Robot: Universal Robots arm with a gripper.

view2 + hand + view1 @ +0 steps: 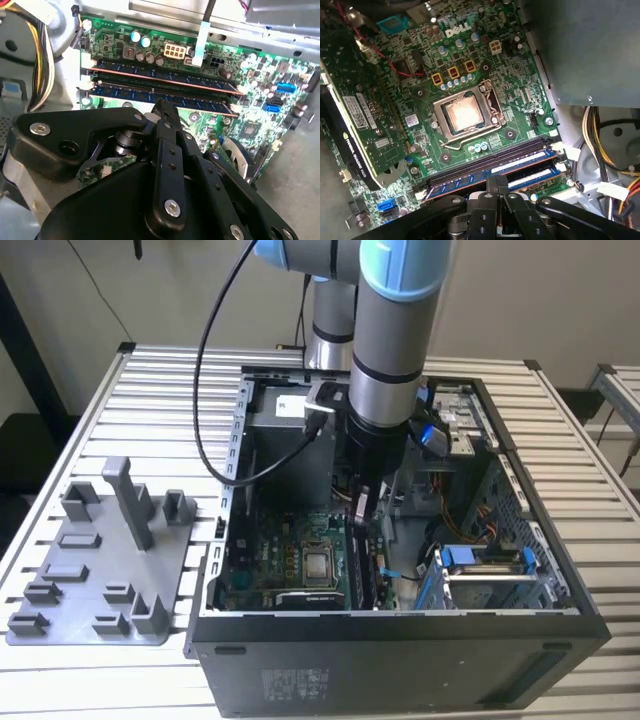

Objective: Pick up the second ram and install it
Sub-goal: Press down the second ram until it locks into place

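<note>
An open black computer case (pixel 400 660) lies on a slatted metal table (pixel 150 390), its side removed so the green motherboard (pixel 290 570) shows. A processor in its socket (pixel 465 114) sits in the board's middle in the first wrist view, with a graphics card (pixel 360 115) standing along one edge. Bundled yellow and black cables (pixel 592 130) run beside the board. On the exterior view's left, a grey plastic fixture tray (pixel 100 570) with upright posts rests on the table beside the case.

A slatted aluminium table (pixel 150 380) carries everything. Directly on it, beneath the gripper (pixel 362 508), lies an open black computer case (pixel 400 660). A grey fixture tray (pixel 100 570) rests well off to the exterior view's left of the jaws.
</note>
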